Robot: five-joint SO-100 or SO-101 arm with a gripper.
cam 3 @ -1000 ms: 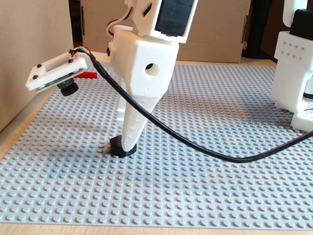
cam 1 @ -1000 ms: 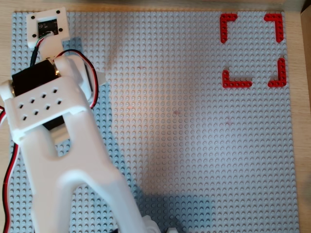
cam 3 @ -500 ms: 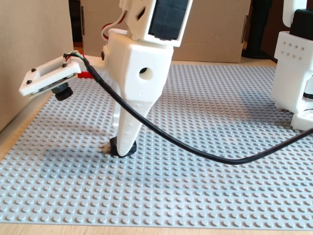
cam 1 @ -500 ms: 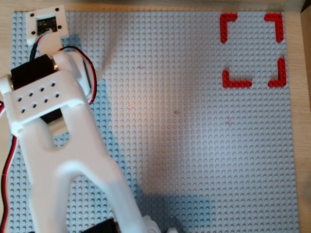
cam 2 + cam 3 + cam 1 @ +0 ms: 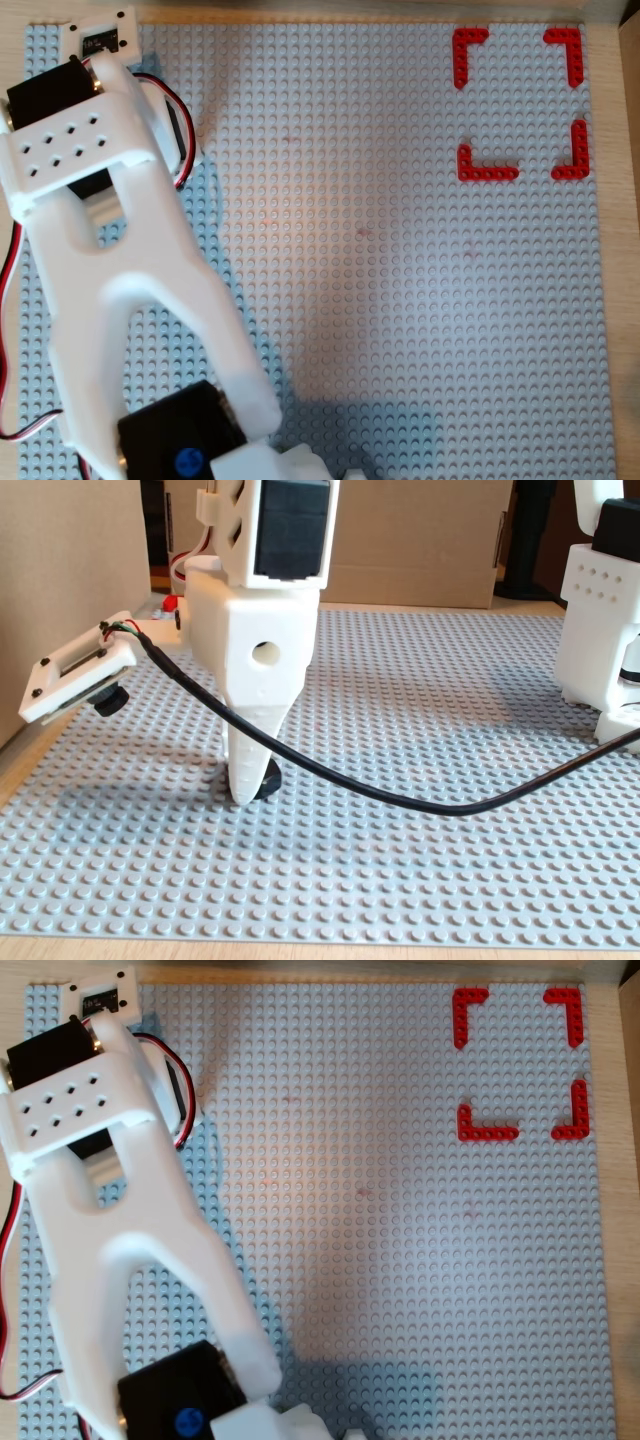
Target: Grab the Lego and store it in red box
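Down at the grey studded baseplate, in the fixed view, the gripper is standing almost upright with its white tip touching the studs. The Lego is lying directly at that tip, on its right side and partly behind it, so only a small black edge is showing. I cannot tell whether the jaws are pressing on it or are only beside it, because the near finger is hiding the gap. The piece is too much covered to give any long axis.

A black cable is hanging from the wrist camera mount and sagging across the front of the gripper, close above the baseplate.

From above, in both overhead views, the white arm is stretching along the left side of the baseplate, and neither gripper nor Lego is visible. The red box is sitting at the opposite far corner, well apart, and is holding nothing. So I judge the coming move must carry the Lego across nearly the whole baseplate.
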